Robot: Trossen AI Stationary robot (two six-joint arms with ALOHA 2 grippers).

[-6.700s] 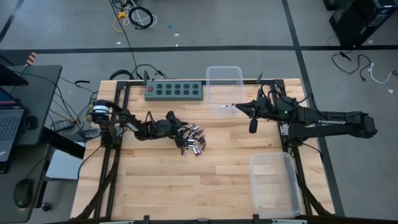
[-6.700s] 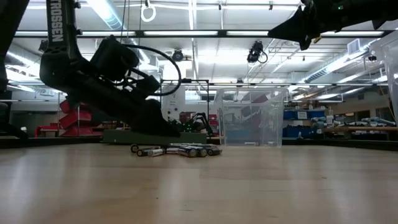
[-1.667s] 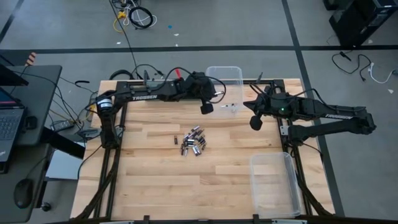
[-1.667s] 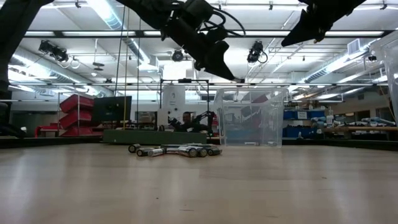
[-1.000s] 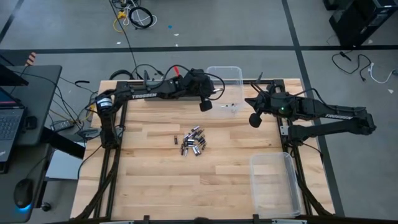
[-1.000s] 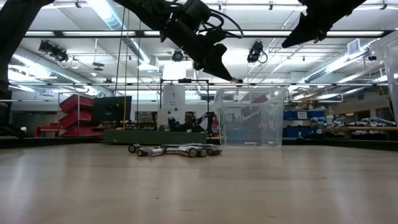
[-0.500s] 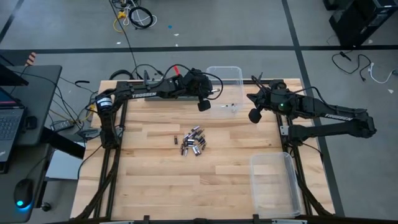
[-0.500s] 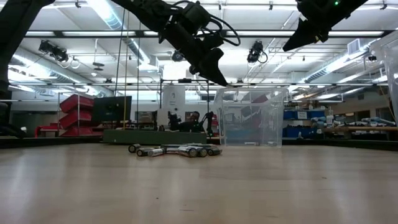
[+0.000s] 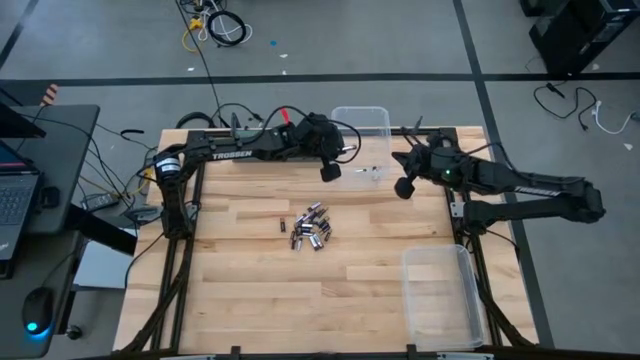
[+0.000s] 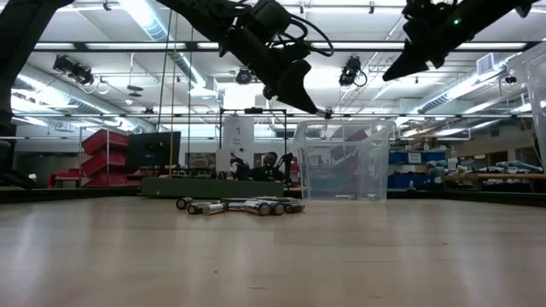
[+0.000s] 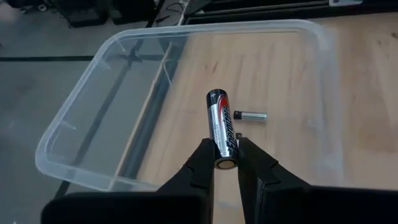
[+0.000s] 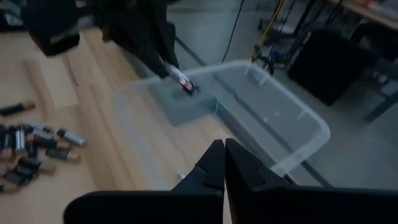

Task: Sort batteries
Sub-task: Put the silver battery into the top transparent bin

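My left gripper (image 11: 225,163) hangs over the clear bin (image 9: 360,115) at the table's far edge, shut on a silver and black battery (image 11: 221,127). It also shows in the low view (image 10: 322,111). Two small batteries lie on the bin's floor. A pile of batteries (image 9: 311,228) lies on the wood mid-table, also seen in the low view (image 10: 243,205). My right gripper (image 12: 222,144) is shut on nothing, raised just right of the bin (image 9: 398,162). My left gripper pinches the battery's rear end (image 11: 226,155) between its two fingertips. The fingers slant down from the table's left and run along the battery. The battery juts out ahead of the fingertips (image 12: 183,81), lifted clear above the bin's floor.
A green power strip (image 9: 280,146) lies at the far edge, left of the bin. A second clear bin (image 9: 440,295) stands at the near right. Bare wood lies around the pile and toward the near edge.
My right gripper has sunk a little beside the bin and stayed shut. My left gripper has lifted the battery from the pile and carried it over the bin.
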